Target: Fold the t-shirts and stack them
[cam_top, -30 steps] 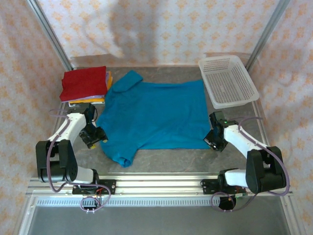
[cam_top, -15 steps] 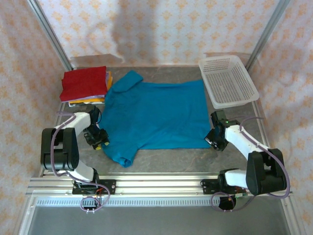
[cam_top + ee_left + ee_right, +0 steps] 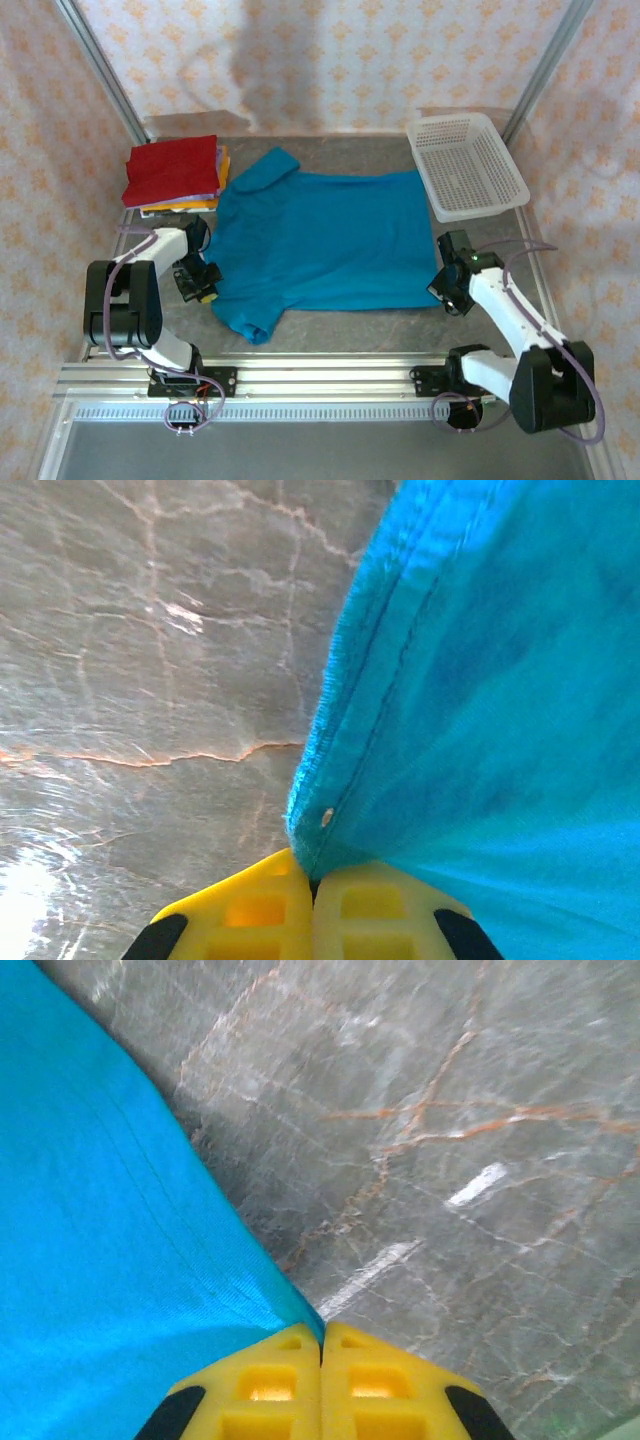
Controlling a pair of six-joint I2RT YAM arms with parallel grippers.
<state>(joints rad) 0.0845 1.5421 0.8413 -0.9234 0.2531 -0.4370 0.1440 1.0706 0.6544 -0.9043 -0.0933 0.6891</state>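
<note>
Basket (image 3: 470, 170) — beside teal shirt (image 3: 320, 240); folded stack (image 3: 172, 170) opposite.

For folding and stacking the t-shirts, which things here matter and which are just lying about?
Job: large teal-blue cloth t-shirt, spread flat; folded stack of red, orange and purplish cloth shirts; left gripper and right gripper, both shut on its edges.
Lying about: white perforated plastic basket.

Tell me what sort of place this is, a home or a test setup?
Most likely a lab test booth, not a home: patterned curtains hang on a metal frame, two robot arms are bolted to a rail at the table edge, and a blue shirt and basket are laid out.
</note>
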